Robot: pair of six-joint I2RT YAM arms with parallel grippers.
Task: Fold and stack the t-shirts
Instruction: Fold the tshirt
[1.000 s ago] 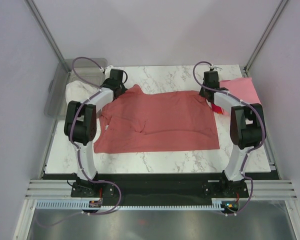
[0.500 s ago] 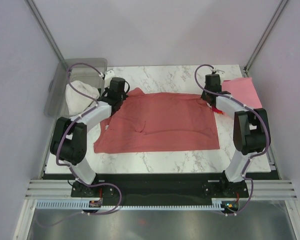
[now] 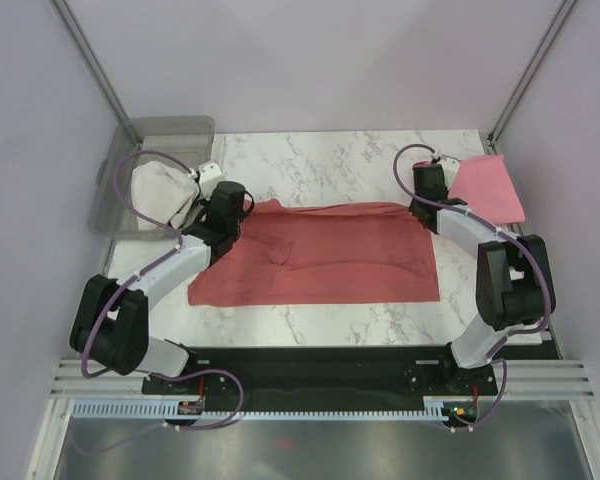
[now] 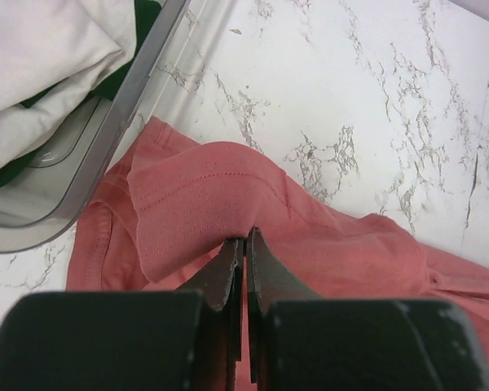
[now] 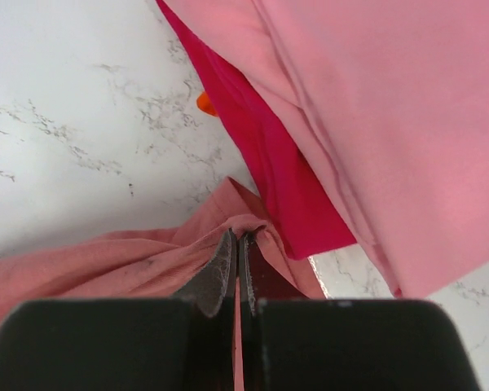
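We see the marble table (image 3: 330, 320) bearing the dusty salmon-red t-shirt (image 3: 330, 255) spread across its middle, its far edge bunched. At ten o'clock sits the clear bin (image 3: 170, 135) holding white cloth (image 3: 160, 190); at two o'clock the light pink t-shirt (image 3: 485, 185) lies over the bright red t-shirt (image 5: 269, 155). The left gripper (image 4: 244, 240) clenches the salmon shirt's ten-o'clock corner, the right gripper (image 5: 238, 238) its two-o'clock corner
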